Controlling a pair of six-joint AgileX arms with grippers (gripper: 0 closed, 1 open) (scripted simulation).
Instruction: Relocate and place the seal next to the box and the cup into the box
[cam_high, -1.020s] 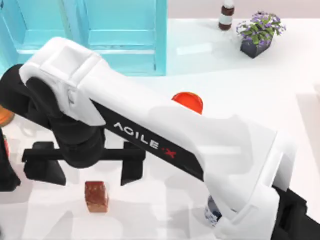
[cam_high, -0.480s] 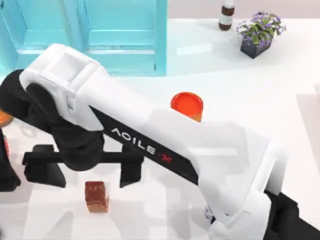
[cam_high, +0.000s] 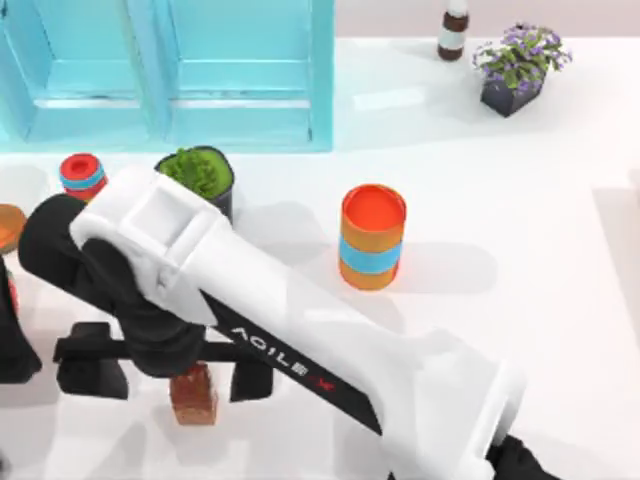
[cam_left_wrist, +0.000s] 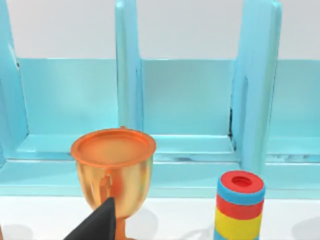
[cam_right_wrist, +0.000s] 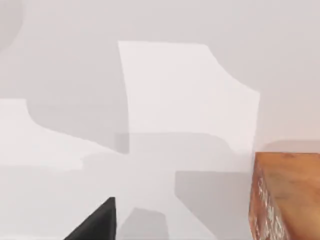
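The seal (cam_high: 193, 398), a small reddish-brown block, stands near the table's front left. My right gripper (cam_high: 172, 378) is open right over it, one black finger on each side with gaps between. The right wrist view has the seal (cam_right_wrist: 287, 196) at the picture's edge and one black fingertip (cam_right_wrist: 97, 224) above the white table. The big light-blue box (cam_high: 200, 80) stands at the back left; its walls (cam_left_wrist: 190, 105) fill the left wrist view. My right arm hides the cup. My left arm (cam_high: 10, 340) is parked at the left edge.
An orange cylinder with a blue band (cam_high: 372, 238) stands mid-table. A green plant pot (cam_high: 200, 175), a striped cylinder (cam_high: 82, 175) and an orange goblet (cam_left_wrist: 112, 170) stand in front of the box. A purple flower pot (cam_high: 520, 65) and a bottle (cam_high: 453, 30) are at the back right.
My right arm has swung toward the front edge, and its gripper has come over the seal. The plant pot and striped cylinder have come into sight; the cup is now covered.
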